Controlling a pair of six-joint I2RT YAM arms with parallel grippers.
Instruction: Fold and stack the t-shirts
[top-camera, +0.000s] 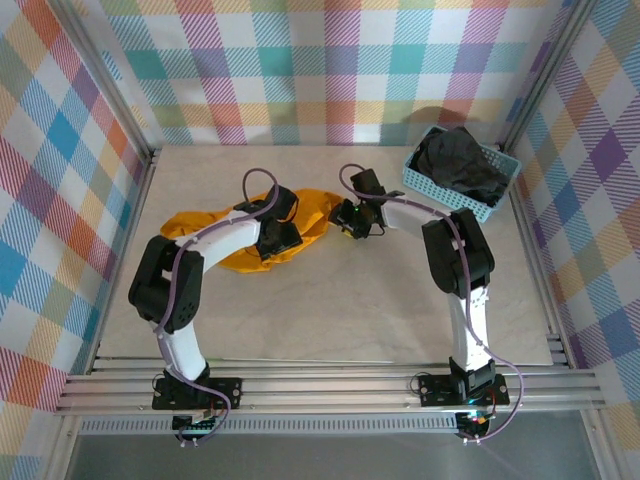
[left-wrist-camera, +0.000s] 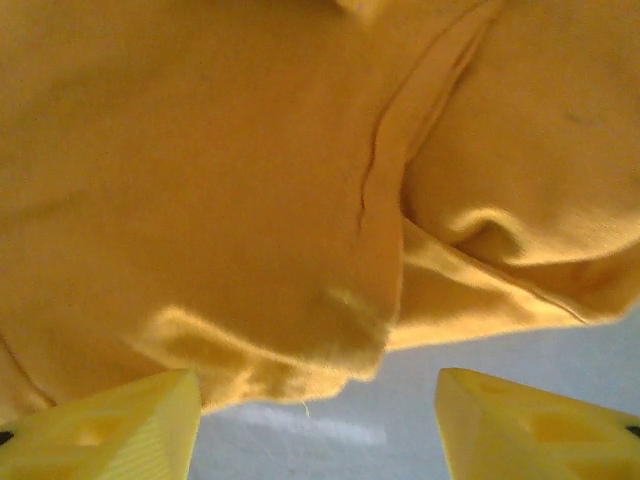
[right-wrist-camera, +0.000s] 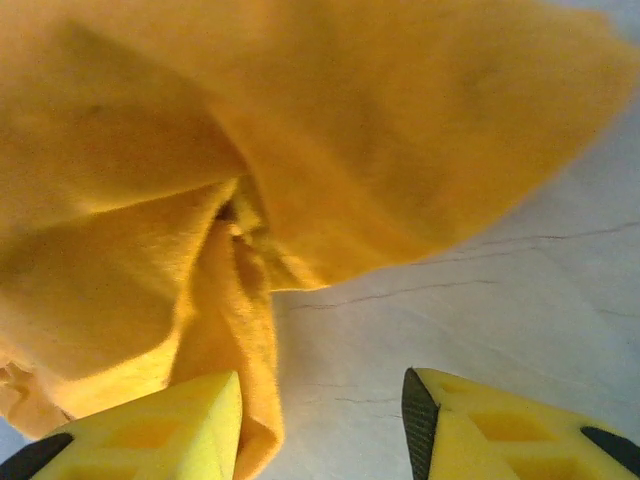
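Both arms elbow-bent, reaching inward; left gripper, right gripper jaws parted (yellow fingers).

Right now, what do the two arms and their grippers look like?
Both the left arm and right arm have white shells, black joints and a looping purple cable. The left gripper and right gripper have yellow wedge fingers with hollow recesses; the right's pads are black, textured.

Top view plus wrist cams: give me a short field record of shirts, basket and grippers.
orange-yellow shirt: crumpled on the table, left of centre, unfolded
black shirt: bunched in the blue basket, far right
left gripper: open, at the orange-yellow shirt's edge
right gripper: open, a fold of the orange-yellow shirt beside one finger
stack: not started
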